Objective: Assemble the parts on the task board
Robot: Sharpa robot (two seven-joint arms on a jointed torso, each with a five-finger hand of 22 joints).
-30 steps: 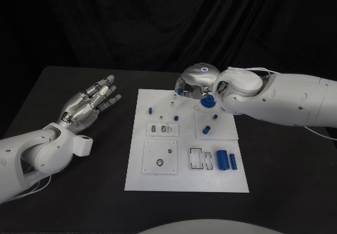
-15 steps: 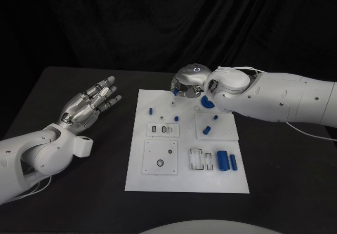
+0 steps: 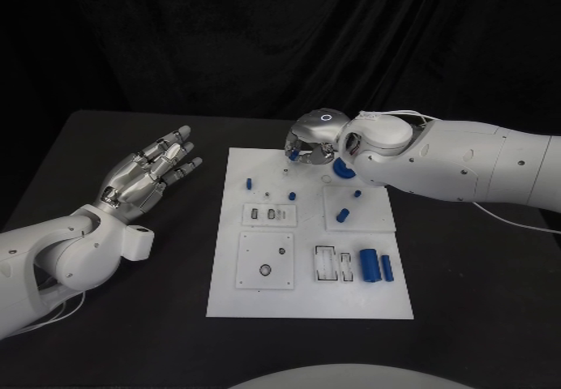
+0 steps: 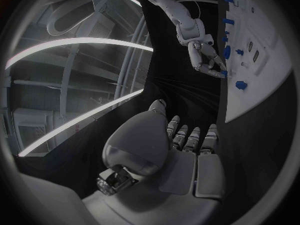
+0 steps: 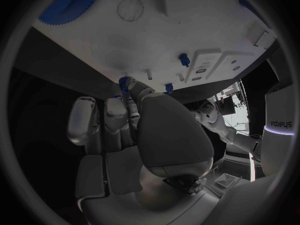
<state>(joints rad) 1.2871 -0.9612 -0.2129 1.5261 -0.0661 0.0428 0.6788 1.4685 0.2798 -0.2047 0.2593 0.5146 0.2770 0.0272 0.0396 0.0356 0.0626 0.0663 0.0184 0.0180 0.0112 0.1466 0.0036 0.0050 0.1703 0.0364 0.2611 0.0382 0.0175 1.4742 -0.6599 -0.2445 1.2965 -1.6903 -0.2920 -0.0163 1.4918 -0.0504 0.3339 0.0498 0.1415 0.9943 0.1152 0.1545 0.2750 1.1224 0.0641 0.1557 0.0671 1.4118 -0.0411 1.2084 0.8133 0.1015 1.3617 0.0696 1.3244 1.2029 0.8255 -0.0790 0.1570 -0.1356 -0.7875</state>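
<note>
Task board under right hand, fingers pinching blue part; left hand spread, empty.

A black table fills the lower part of the head view. Its top is matte and plain, and it reaches out past both side edges of that view. Its far edge runs straight across, and its far left corner is rounded. Behind it hangs a black cloth backdrop, which falls in soft upright folds and meets the table's far edge. The left wrist view shows the same dark tabletop as a smooth, unmarked stretch.
</note>
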